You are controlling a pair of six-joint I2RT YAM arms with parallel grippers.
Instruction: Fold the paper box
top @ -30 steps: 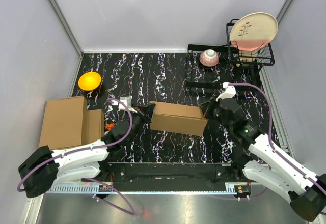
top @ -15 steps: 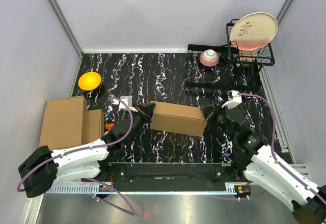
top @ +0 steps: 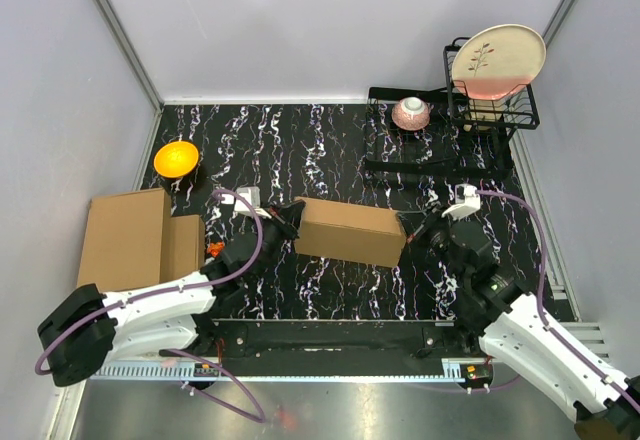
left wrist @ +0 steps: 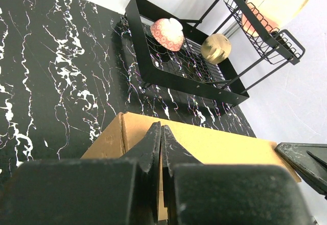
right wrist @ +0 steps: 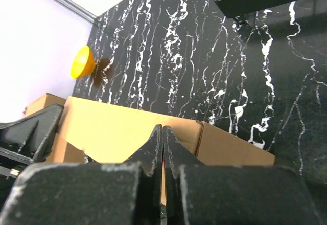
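Box [top: 350, 232] sits mid-table between my two arms. My left pincer [top: 290, 218] is closed on nothing, its tip at the box's left end. My right pincer [top: 425, 228], also closed and empty, is at the right end.

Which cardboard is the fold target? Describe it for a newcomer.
On the black marbled table, look at the middle. The paper box lies there, a low brown carton with the left gripper and right gripper at its ends. The other cardboard, a bigger stack, sits at the left edge.
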